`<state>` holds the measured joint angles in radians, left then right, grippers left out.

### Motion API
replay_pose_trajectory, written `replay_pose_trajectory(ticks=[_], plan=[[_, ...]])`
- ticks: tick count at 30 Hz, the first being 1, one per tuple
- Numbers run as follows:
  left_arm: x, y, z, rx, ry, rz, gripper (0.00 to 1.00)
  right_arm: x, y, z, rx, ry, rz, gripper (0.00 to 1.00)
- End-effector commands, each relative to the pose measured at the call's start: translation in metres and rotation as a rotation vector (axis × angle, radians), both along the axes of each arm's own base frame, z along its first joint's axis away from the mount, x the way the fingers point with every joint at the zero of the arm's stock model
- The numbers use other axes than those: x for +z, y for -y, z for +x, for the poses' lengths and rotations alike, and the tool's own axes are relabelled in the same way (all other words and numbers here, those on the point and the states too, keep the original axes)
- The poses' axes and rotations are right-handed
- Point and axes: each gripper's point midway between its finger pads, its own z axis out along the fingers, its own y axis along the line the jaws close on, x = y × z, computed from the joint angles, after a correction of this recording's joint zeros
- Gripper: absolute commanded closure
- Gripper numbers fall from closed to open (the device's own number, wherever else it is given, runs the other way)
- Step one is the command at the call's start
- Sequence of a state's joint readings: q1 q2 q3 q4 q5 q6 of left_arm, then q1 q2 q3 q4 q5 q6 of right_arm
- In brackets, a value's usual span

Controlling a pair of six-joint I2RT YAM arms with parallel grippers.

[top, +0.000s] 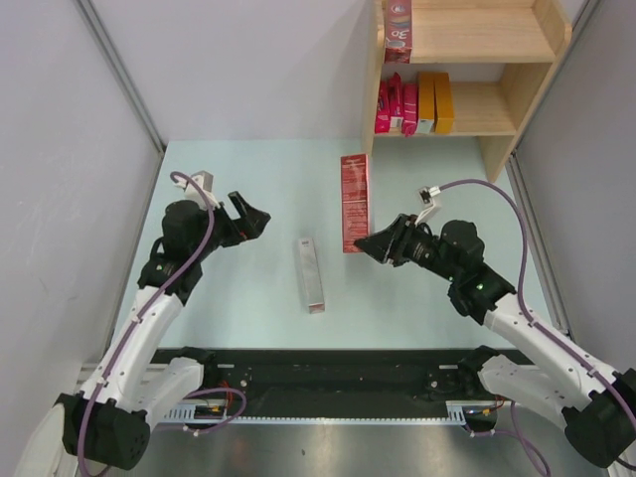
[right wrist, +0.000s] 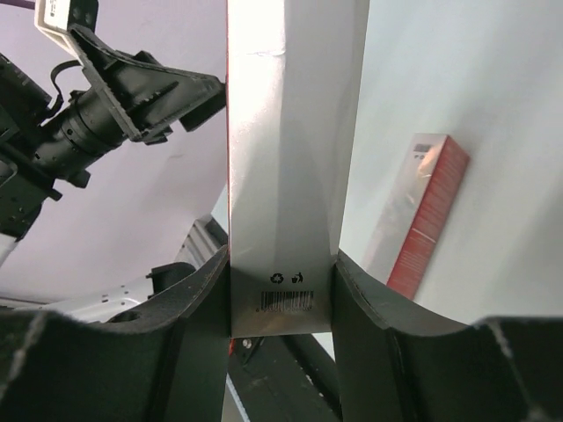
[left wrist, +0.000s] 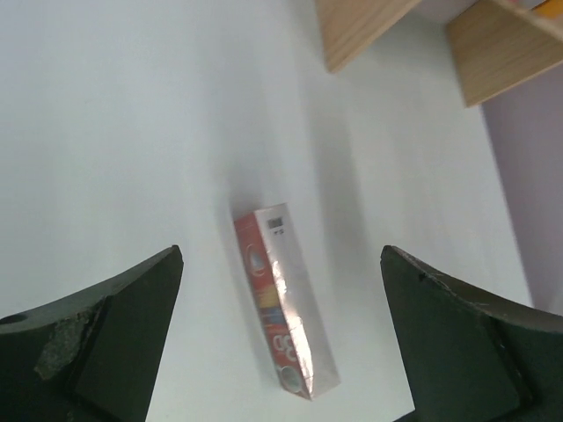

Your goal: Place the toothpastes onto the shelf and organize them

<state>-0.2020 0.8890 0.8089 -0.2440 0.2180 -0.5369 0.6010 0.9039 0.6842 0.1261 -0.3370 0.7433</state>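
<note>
Right gripper (right wrist: pixel 281 280) pinches 1 dark red carton (right wrist: pixel 295 132), its far end cropped.

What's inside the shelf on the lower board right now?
On the shelf's lower board stand pink cartons at left and two orange-yellow cartons beside them. The upper board covers the rear of that level, so anything behind them can't be seen.
</note>
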Motion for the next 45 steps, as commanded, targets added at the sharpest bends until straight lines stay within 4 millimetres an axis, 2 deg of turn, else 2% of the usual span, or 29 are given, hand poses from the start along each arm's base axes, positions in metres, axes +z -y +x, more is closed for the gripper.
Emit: replay_pose_trajectory(ticks=[1,2,4,5,6,8,9,12,13,15,16,19,20,21,22,23,24,25,26,28,32,33,35,37,39,40,41,45], plan=[[-0.012,-0.016,0.004,0.091,-0.06,0.133,0.0,0.065,0.016,0.003,-0.05,0.172,0.013,0.74],[-0.017,-0.013,0.004,0.081,-0.071,0.136,0.0,0.064,0.018,0.003,-0.053,0.164,-0.005,0.74],[-0.019,-0.009,0.005,0.061,-0.073,0.13,0.01,0.083,0.021,0.005,-0.067,0.2,0.001,0.74],[-0.022,-0.008,0.005,0.057,-0.08,0.133,0.0,0.076,0.022,0.006,-0.068,0.178,-0.032,0.74],[-0.023,-0.006,0.005,0.047,-0.079,0.13,0.0,0.09,0.025,0.008,-0.08,0.202,-0.024,0.74],[-0.026,-0.004,0.006,0.041,-0.086,0.126,0.0,0.095,0.026,0.012,-0.092,0.206,-0.044,0.74],[-0.028,-0.001,0.006,0.028,-0.09,0.123,0.0,0.109,0.029,0.016,-0.106,0.229,-0.038,0.75],[-0.033,0.002,0.006,0.011,-0.102,0.127,0.0,0.12,0.032,0.03,-0.132,0.227,-0.055,0.77],[-0.034,0.003,0.006,0.008,-0.107,0.129,0.0,0.136,0.037,0.034,-0.151,0.252,-0.041,0.77],[-0.034,0.002,0.006,0.007,-0.109,0.137,0.0,0.145,0.039,0.045,-0.171,0.263,-0.043,0.77],[-0.035,0.002,0.006,0.004,-0.111,0.139,0.0,0.161,0.045,0.05,-0.197,0.292,-0.032,0.77],[-0.036,0.003,0.006,-0.001,-0.114,0.143,0.0,0.173,0.046,0.07,-0.214,0.309,-0.044,0.78],[-0.036,0.003,0.006,-0.003,-0.113,0.145,0.0,0.192,0.051,0.073,-0.229,0.341,-0.031,0.77],[-0.039,0.003,0.005,-0.005,-0.12,0.147,0.0,0.19,0.051,0.086,-0.237,0.333,-0.047,0.77],[-0.04,0.003,0.005,-0.007,-0.124,0.149,0.0,0.192,0.051,0.09,-0.237,0.326,-0.057,0.77],[-0.042,0.003,0.005,-0.007,-0.128,0.153,0.0,0.212,0.058,0.093,-0.258,0.358,-0.051,0.77],[-0.043,0.003,0.005,-0.01,-0.129,0.152,0.0,0.21,0.057,0.106,-0.262,0.346,-0.067,0.77],[-0.045,0.003,0.005,-0.011,-0.135,0.155,0.0,0.211,0.058,0.108,-0.263,0.343,-0.089,0.77],[-0.046,0.003,0.005,-0.013,-0.137,0.157,0.0,0.235,0.063,0.11,-0.284,0.385,-0.081,0.77],[-0.051,0.003,0.005,-0.017,-0.146,0.161,0.0,0.229,0.063,0.129,-0.29,0.355,-0.136,0.77],[-0.055,0.005,0.004,-0.025,-0.156,0.16,0.0,0.257,0.071,0.149,-0.33,0.394,-0.166,0.78],[-0.057,0.006,0.004,-0.031,-0.159,0.158,0.0,0.271,0.078,0.15,-0.35,0.416,-0.161,0.78],[-0.059,0.007,0.003,-0.037,-0.161,0.156,0.0,0.268,0.081,0.168,-0.366,0.4,-0.175,0.78],[-0.062,0.007,0.002,-0.041,-0.167,0.156,0.0,0.281,0.093,0.174,-0.389,0.418,-0.16,0.78],[-0.065,0.007,0.0,-0.044,-0.171,0.158,0.0,0.282,0.098,0.187,-0.396,0.402,-0.137,0.79],[-0.065,0.008,0.0,-0.044,-0.169,0.155,0.01,0.29,0.108,0.191,-0.409,0.418,-0.124,0.79],[-0.067,0.007,-0.001,-0.047,-0.173,0.157,0.0,0.287,0.111,0.2,-0.412,0.404,-0.119,0.79],[-0.076,0.008,-0.004,-0.053,-0.191,0.159,0.0,0.293,0.13,0.222,-0.449,0.394,-0.088,0.79]])
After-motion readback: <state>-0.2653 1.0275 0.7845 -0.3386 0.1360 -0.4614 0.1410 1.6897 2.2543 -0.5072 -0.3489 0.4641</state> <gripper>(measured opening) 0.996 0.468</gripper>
